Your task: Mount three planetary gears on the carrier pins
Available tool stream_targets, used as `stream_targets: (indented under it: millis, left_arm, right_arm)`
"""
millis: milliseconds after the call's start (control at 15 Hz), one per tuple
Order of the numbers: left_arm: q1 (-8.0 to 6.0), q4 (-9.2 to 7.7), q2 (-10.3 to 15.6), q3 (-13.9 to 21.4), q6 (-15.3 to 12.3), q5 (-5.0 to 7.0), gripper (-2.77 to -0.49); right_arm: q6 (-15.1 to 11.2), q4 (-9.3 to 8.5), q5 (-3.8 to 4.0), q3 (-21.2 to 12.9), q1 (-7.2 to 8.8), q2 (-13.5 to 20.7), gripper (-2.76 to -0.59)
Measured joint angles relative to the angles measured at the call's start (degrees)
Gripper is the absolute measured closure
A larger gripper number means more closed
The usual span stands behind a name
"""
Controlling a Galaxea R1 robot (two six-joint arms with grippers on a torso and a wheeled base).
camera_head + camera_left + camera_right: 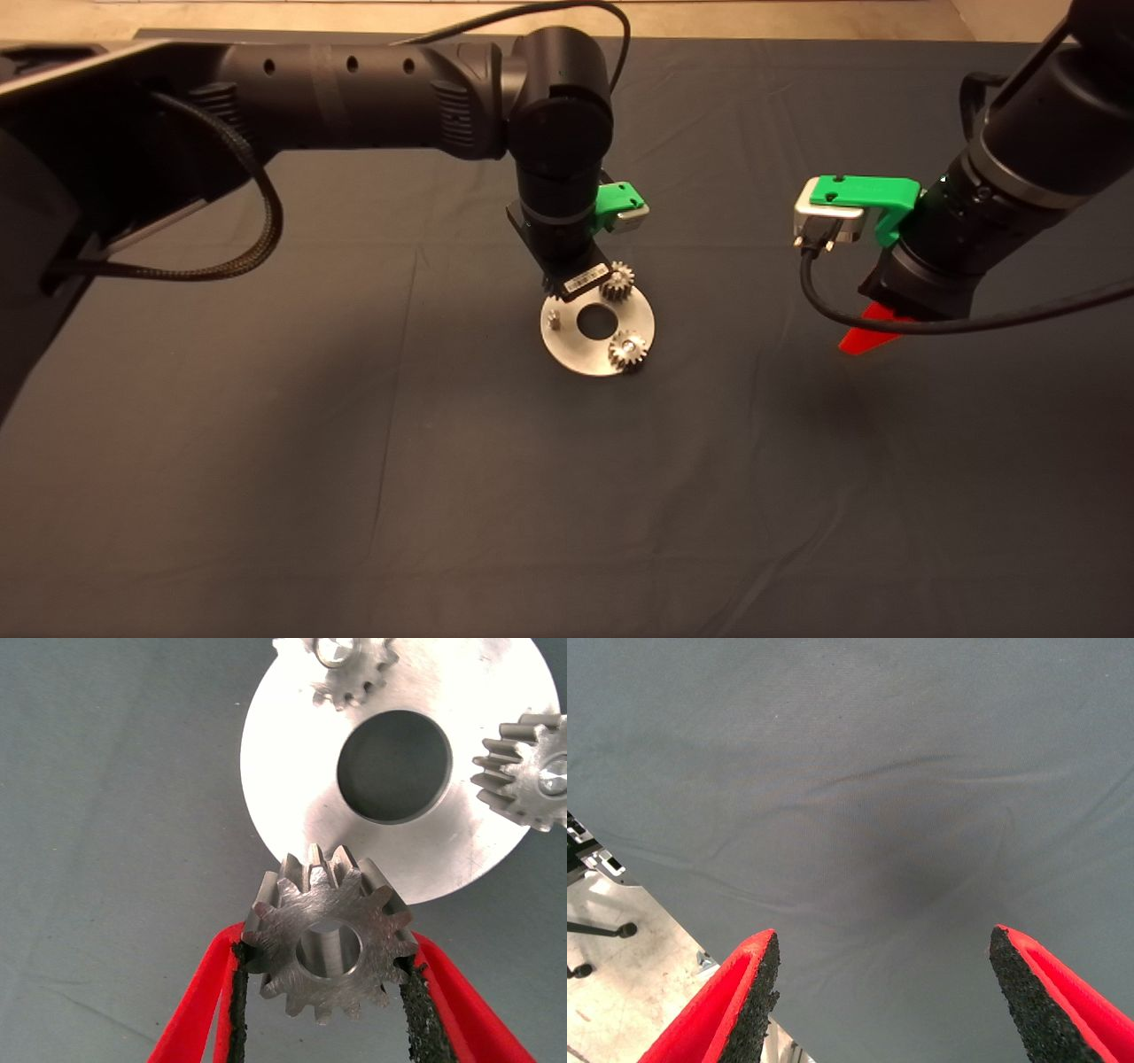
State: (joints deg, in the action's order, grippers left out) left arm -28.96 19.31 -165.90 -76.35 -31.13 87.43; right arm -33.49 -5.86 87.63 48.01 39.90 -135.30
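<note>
The shiny round disc point(585, 354) lies mid-mat. Two planetary gears point(617, 282) point(627, 352) sit on two of its carrier pins. The third pin point(552, 317) stands bare at the disc's left. My left gripper point(326, 943) is shut on the third gear point(292, 930), held flat by its teeth just above the disc's edge point(292, 788). The two seated gears point(350, 669) point(532, 771) also show in that view. In the head view the left wrist point(571, 266) hides the held gear. My right gripper point(881, 992) is open and empty, hovering over bare mat to the disc's right point(873, 332).
The dark mat point(354, 487) surrounds the disc. The left arm point(354, 80) reaches across the far side. The right wrist view shows the mat's edge and the floor point(620, 966) with stand legs beyond it.
</note>
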Motion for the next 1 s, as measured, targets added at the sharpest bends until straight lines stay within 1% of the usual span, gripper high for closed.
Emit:
stream_targets:
  millis: [200,333,467,667,1000]
  left_arm:
    - [0.00,-0.03,-0.2,0.9,-0.6,-0.03,-0.97]
    - [0.00,-0.68,-0.5,1.6,-0.8,-0.03,-0.97]
    - [0.00,-1.29,-0.6,2.3,-1.0,-0.03,-0.97]
    - [0.02,-1.78,-0.6,3.0,-1.0,-0.03,-0.97]
    - [0.05,-1.97,-0.6,3.3,-1.0,0.00,-0.97]
  right_arm:
    - [0.0,0.02,0.00,0.0,0.00,-0.1,-1.75]
    - [0.0,0.02,0.00,0.0,0.15,-0.1,-1.75]
    - [0.0,0.02,0.06,0.0,0.71,-0.1,-1.75]
    - [0.0,0.02,0.02,0.0,0.76,-0.1,-1.75]
    - [0.0,0.00,0.00,0.0,1.44,-0.1,-1.75]
